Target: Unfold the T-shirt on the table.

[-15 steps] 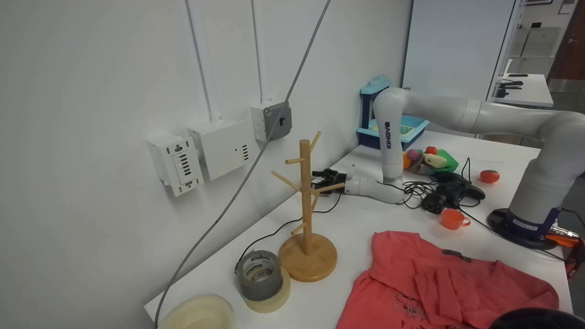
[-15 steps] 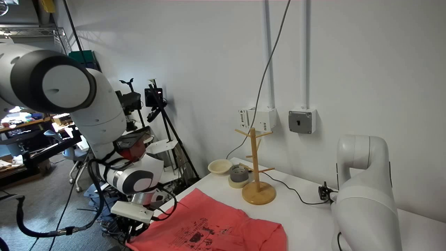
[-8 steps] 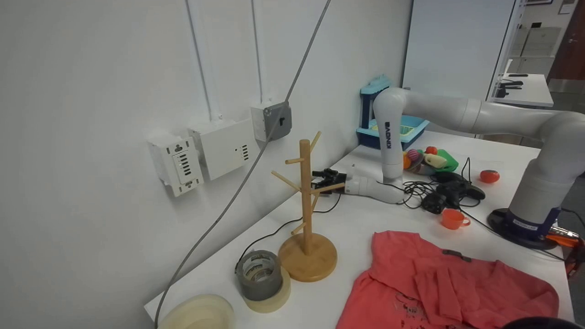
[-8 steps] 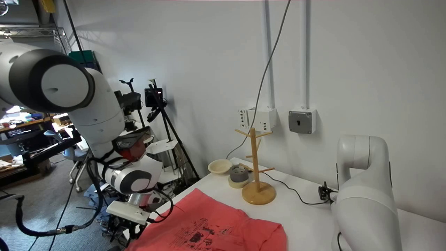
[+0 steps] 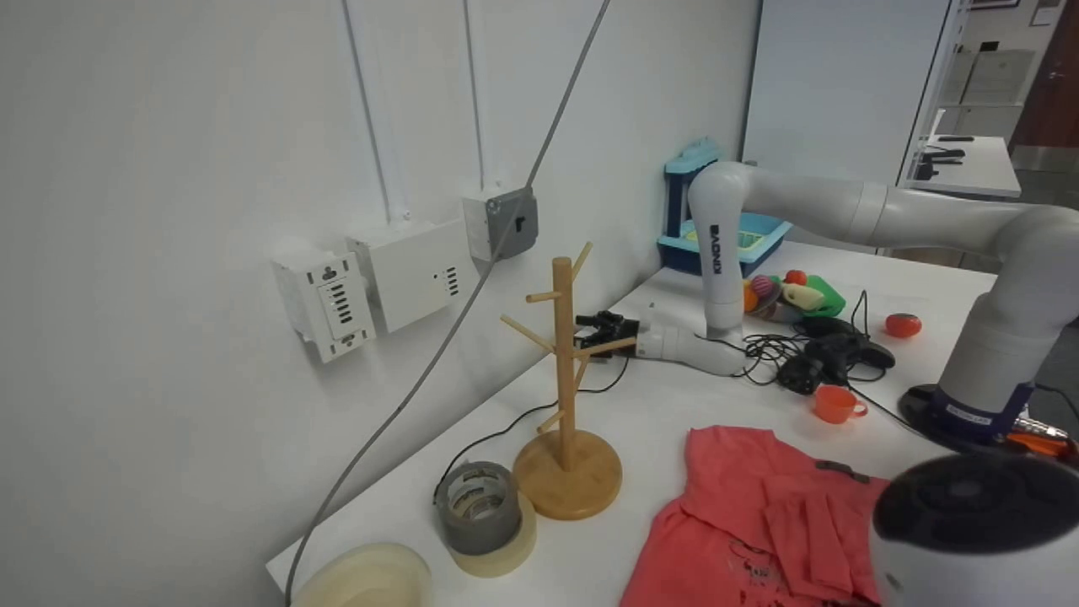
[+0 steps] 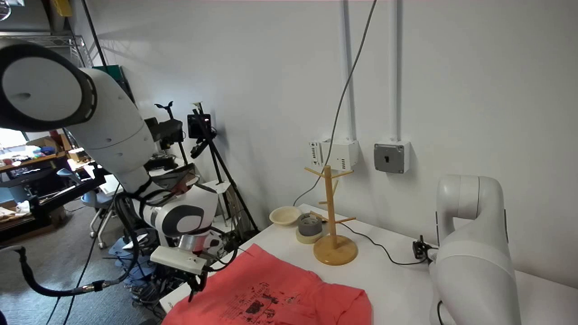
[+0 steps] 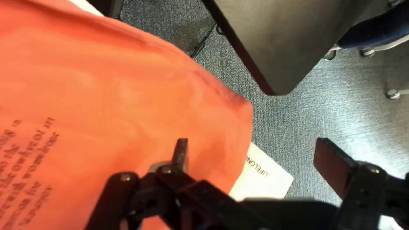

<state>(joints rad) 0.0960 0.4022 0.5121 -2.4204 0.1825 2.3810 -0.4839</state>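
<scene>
The coral-red T-shirt [image 5: 733, 514] lies wrinkled on the white table [image 5: 657, 430], a sleeve folded across its body. In an exterior view the T-shirt [image 6: 271, 293] shows dark print and reaches the table's near corner. My gripper [image 6: 195, 291] hangs over that corner of cloth. Seen from the wrist, the gripper [image 7: 252, 143] is open, its fingers wide apart with nothing pinched between them. The left finger [image 7: 181, 153] stands over the T-shirt [image 7: 127, 95]; the right one is beyond the table corner [image 7: 265, 182], over the floor. Whether a fingertip touches cloth I cannot tell.
A wooden peg stand [image 5: 566, 472], tape rolls [image 5: 480, 510] and a pale bowl [image 5: 367, 577] stand near the wall. An orange cup [image 5: 836, 405], black controllers [image 5: 830, 354] and a grey Kinova arm [image 5: 995, 337] are beyond the shirt. A dark tabletop [image 7: 271, 48] stands apart.
My gripper has opened and moved right and slightly up in an exterior view. My arm's rounded link now covers the shirt's right part in an exterior view. The shirt lies much as before.
</scene>
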